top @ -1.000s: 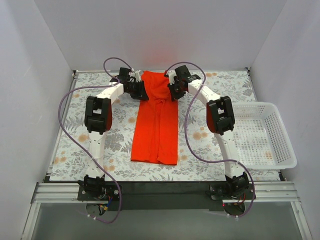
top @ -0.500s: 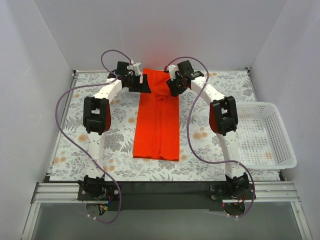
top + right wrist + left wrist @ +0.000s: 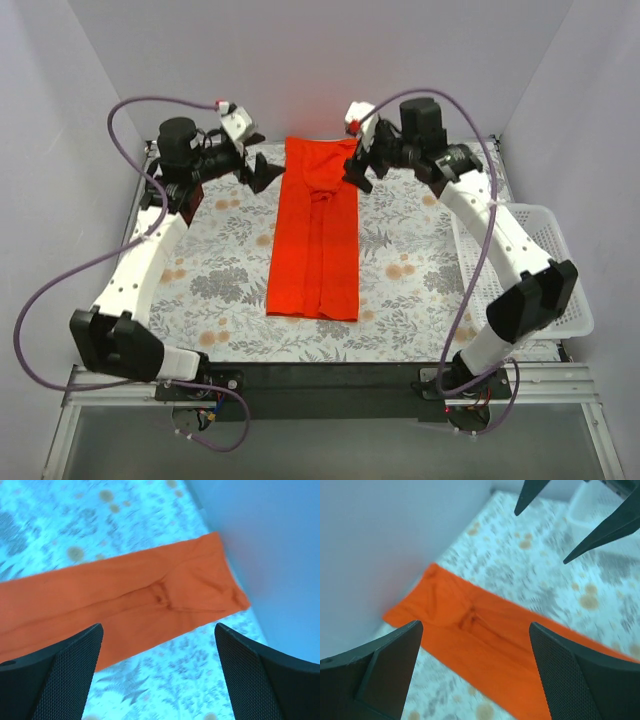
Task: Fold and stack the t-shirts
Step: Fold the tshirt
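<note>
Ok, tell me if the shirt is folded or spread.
Partly folded: the shirt lies as a long narrow strip on the mat, no sleeves sticking out, edges meeting down its middle.

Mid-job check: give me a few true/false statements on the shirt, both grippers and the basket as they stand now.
1. The t-shirt lies folded into a long narrow strip on the floral mat. True.
2. The left gripper is shut on the shirt's far end. False: it is open, off the cloth, to the shirt's left.
3. The right gripper is open and holds nothing. True.
4. The shirt sits in the white basket. False: it lies on the mat, apart from the basket.
</note>
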Robot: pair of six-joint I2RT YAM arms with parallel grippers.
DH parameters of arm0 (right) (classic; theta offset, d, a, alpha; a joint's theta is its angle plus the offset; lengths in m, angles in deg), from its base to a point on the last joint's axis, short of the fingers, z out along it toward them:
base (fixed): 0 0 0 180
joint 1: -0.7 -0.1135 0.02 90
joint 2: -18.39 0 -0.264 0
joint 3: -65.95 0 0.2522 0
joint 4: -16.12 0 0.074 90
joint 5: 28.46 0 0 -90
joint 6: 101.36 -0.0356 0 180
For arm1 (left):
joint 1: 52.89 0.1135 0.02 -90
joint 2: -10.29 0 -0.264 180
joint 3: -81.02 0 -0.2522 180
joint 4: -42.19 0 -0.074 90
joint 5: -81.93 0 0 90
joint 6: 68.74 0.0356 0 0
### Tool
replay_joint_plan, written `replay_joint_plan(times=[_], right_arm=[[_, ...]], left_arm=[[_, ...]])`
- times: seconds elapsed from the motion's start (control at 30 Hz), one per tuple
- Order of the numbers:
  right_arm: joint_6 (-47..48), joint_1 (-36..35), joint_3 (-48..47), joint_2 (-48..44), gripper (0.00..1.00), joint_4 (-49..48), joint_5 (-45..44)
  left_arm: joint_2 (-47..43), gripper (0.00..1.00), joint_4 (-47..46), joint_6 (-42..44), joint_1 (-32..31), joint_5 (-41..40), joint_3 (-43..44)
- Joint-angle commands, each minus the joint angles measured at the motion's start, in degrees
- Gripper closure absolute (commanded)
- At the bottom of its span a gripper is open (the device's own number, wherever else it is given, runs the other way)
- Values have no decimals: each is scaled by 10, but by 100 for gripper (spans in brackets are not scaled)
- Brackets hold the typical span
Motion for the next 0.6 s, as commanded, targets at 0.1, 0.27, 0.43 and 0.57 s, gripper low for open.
replay_joint_plan(times=[0.1, 0.27, 0.43, 0.57], right_arm=[[112, -158, 278, -125, 2, 47, -27], [74, -266, 484, -204, 9, 5, -38], [74, -296, 554, -186, 32, -60, -59], [56, -311, 564, -156, 44, -101, -66]], left_arm=[[-136, 14, 202, 237, -10, 75, -208], [-253, 21, 299, 409, -45, 69, -410], [-330, 28, 222, 385, -112, 13, -546], [-313, 34, 184, 373, -141, -14, -579]])
